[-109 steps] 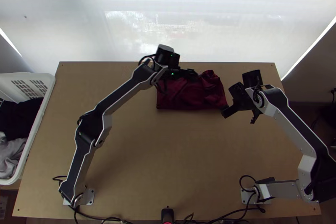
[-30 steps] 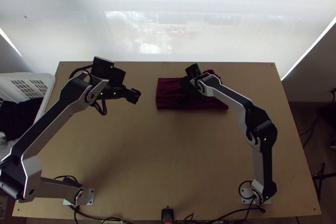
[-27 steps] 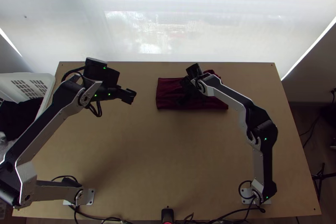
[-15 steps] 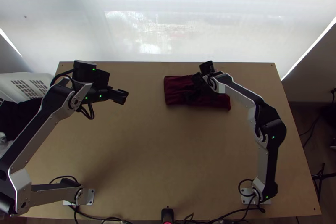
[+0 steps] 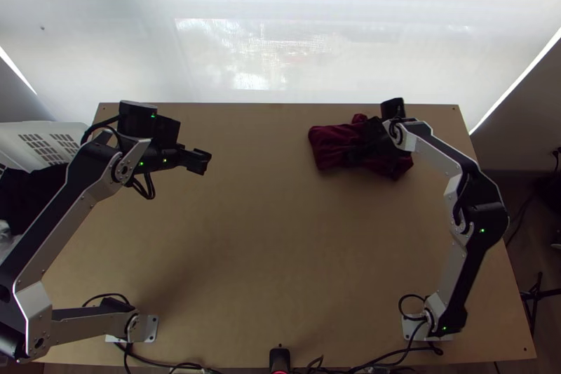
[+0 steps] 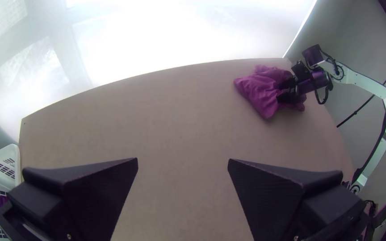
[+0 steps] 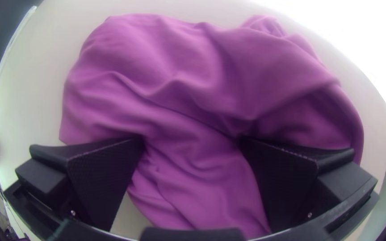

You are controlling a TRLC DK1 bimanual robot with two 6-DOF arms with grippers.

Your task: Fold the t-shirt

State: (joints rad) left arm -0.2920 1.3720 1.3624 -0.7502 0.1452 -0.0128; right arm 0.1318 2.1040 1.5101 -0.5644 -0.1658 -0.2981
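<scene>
Nearest me, the left arm [image 5: 52, 216] and the right arm [image 5: 438, 153] rise from the near edge of the table [image 5: 266, 255]. The basket [image 5: 14, 132] is off to the left, at the table's side, and the left claw [image 5: 200, 161] hangs over the far left part, its two fingers wide apart with nothing between them, a good way from the shirt.

Toward the right of the far edge is the shirt [image 5: 329, 148], a crumpled dark red bundle. The right claw [image 7: 192, 139] is right down at it, so the right arm is plainly the nearer one; its fingers stand apart too, with cloth lying in the gap, and I wouldn't call that a grip. Most of the shirt lies to the left of that claw, a smaller bit poking out to its right.

Its long axis runs roughly left to right, the left end a touch farther off, the right end with a corner pointing nearer me. To my eye the fold is untidy, and the right claw is pushing the shirt aside toward the far right corner; a push there could bunch it worse
</scene>
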